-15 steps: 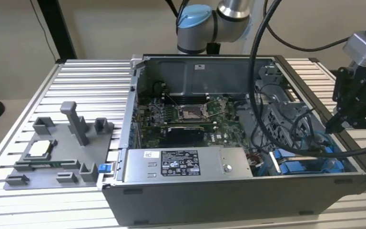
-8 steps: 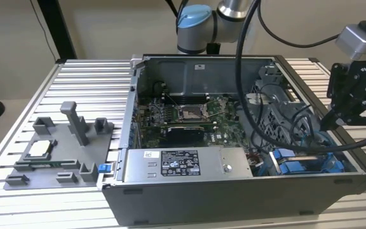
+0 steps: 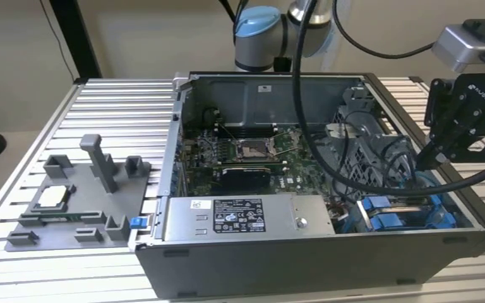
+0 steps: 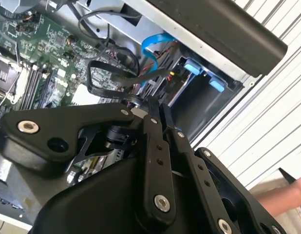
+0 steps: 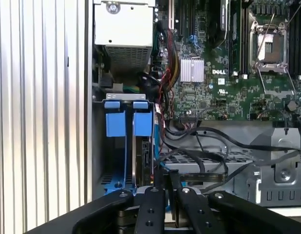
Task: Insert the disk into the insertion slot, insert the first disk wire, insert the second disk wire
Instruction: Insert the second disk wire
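Gripper (image 5: 168, 189) hangs over the drive bay. Fingers (image 4: 151, 146) are clenched on the end of a black wire (image 4: 116, 68), which loops away from the tips. Just beyond the fingertips the disk (image 5: 143, 125) sits in its slot, blue carrier tabs at the end away from the fingers. The exterior view shows the same: gripper (image 3: 434, 158) above the blue carrier (image 3: 390, 221). Farther past the tips is the motherboard (image 5: 223, 83). Farthest from the fingers, the grey supply box (image 3: 234, 218) lies against the case (image 3: 310, 268) wall.
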